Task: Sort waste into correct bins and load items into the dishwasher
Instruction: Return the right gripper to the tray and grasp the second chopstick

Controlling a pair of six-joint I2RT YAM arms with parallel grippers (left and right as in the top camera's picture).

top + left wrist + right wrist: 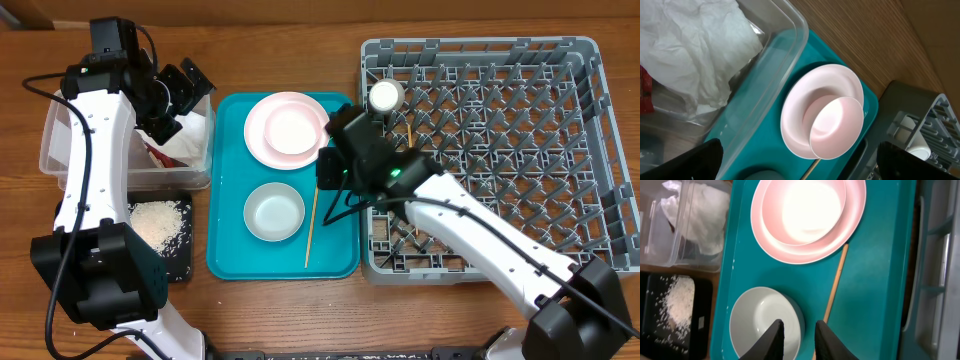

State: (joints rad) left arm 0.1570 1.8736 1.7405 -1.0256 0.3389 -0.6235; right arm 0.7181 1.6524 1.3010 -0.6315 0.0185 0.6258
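Your left end effector (800,161) hangs wide open and empty over the clear, round-cornered plastic tub (797,30), where the crumpled white napkin (690,45) and the red wrapper (645,95) lie. Your right end effector (797,337) is parted only narrowly and grips nothing. It sits above the teal tray (875,305), by the smooth whitish bowl (755,315) and a thin wooden chopstick (836,282). A second bowl (807,207) nests in the glossy pink plate (856,215). Rice grains (160,222) speckle the flat black tray (180,255). The white cup (385,96) sits in the far-left corner of the grey lattice rack (520,150).

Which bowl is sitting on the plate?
The pinkish-white bowl, nested in the pink plate at the far end of the teal tray; the greyish bowl stands alone.
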